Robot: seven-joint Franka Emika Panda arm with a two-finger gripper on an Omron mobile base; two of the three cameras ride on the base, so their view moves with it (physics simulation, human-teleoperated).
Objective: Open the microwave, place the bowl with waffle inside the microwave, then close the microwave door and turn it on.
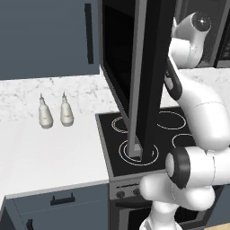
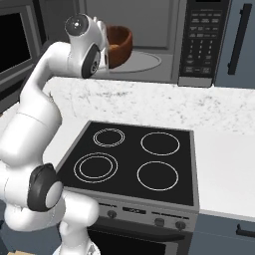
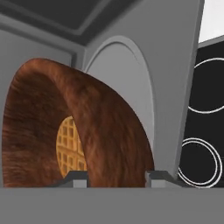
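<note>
1. Fingertips (image 3: 81, 178) sit closest to my hand camera, one either side of the bowl (image 3: 87, 131) wall. So my claw (image 3: 117, 179) is part-open and clamped on the rim, bowl in hand.
2. Waffle (image 3: 70, 146) is in the bowl, grid face visible, lying against the base.
3. Bowl is inside the microwave (image 2: 164, 45) cavity, above the round turntable (image 2: 144, 61); right base view puts it at the left part of the cavity, just past my wrist. Can't tell from these frames whether its base touches the turntable or hangs just over it.
4. Door (image 1: 148, 76) stands wide open, swung out over the cooktop (image 2: 134, 159), edge-on in the left base view.
5. Key relation: turntable lies below the claw and bowl, off to the side of the claw's pointing axis. Judgement: next move is to carry the bowl further in over the turntable and lower it to seat it, then release.
6. Risk, my guess: bowl looks tilted in hand view, so it could rock or shed the waffle on release.
7. Left to do: release, retract, shut door, press a panel (image 2: 199, 40) button.
</note>
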